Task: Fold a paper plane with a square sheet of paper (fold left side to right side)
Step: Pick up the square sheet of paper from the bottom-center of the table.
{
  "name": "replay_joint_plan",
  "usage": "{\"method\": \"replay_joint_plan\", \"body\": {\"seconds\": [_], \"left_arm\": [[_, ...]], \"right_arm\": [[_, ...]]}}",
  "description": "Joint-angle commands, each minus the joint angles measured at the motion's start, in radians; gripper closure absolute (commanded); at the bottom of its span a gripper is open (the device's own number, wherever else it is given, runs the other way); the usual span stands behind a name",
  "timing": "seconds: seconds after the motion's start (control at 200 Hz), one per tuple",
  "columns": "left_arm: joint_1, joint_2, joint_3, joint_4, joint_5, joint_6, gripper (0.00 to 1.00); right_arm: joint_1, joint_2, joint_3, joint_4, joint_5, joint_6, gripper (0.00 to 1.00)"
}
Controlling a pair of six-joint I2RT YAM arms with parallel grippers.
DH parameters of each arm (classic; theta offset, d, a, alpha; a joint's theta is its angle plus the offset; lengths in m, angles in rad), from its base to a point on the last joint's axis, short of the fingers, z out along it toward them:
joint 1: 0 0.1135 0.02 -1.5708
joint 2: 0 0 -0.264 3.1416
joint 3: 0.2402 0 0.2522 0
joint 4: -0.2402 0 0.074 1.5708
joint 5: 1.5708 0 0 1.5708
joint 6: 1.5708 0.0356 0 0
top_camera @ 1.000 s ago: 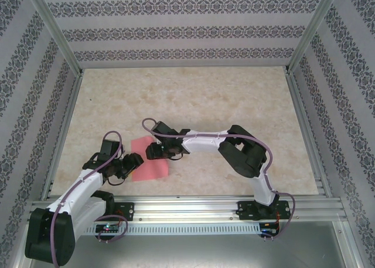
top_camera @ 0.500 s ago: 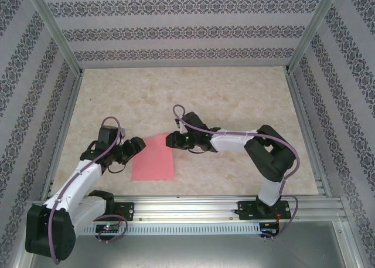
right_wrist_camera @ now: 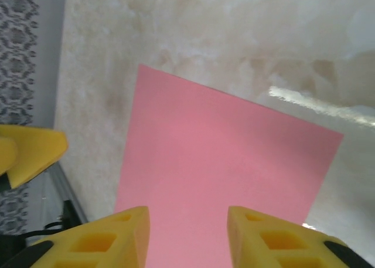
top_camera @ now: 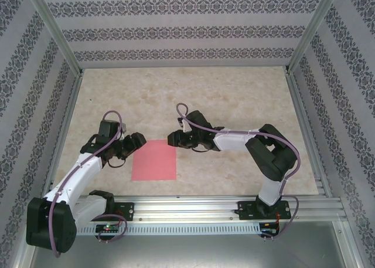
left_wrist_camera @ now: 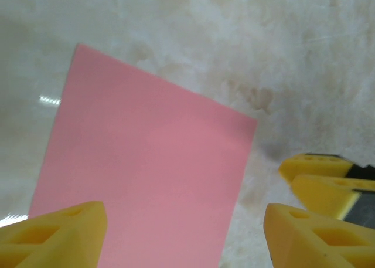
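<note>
The square sheet of paper (top_camera: pixel 154 160) is salmon-pink and lies flat and uncreased on the table near the front edge. My left gripper (top_camera: pixel 136 141) hovers just off its upper left corner, open, nothing between the fingers. In the left wrist view the sheet (left_wrist_camera: pixel 146 162) spreads below and ahead of the left gripper (left_wrist_camera: pixel 184 238). My right gripper (top_camera: pixel 173 139) hangs just beyond the sheet's upper right corner, open and empty. Seen from the right wrist, the sheet (right_wrist_camera: pixel 222 156) lies under the right gripper (right_wrist_camera: pixel 187 238).
The marbled beige table (top_camera: pixel 234 98) stretches wide behind and to the right of the sheet. An aluminium rail (top_camera: pixel 193 204) runs along the front edge, close below the sheet. Patterned walls (top_camera: pixel 176 30) enclose the other three sides.
Both grippers have drawn back off the sheet, the left one up and toward the back, the right one to the right and away. The sheet has settled flat, fully uncovered.
</note>
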Motion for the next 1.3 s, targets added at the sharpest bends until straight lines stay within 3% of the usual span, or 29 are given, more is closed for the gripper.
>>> {"method": "replay_joint_plan", "body": {"seconds": [0.0,0.08,0.35,0.485,1.294], "left_arm": [[-0.016,-0.024,-0.059,-0.059,0.015,0.013,0.28],[-0.019,-0.026,-0.093,-0.062,0.032,0.015,0.28],[-0.027,-0.02,-0.138,-0.063,0.044,0.023,0.28],[-0.03,-0.009,-0.15,-0.049,0.053,0.022,0.28],[-0.051,0.03,-0.216,0.034,0.045,0.004,0.33]], "right_arm": [[0.048,0.014,0.127,-0.231,0.188,-0.143,0.5],[0.085,0.046,0.201,-0.345,0.285,-0.172,0.43],[0.123,0.139,0.334,-0.494,0.458,-0.171,0.21],[0.139,0.181,0.367,-0.526,0.481,-0.179,0.13],[0.236,0.267,0.413,-0.446,0.257,-0.072,0.17]]}}
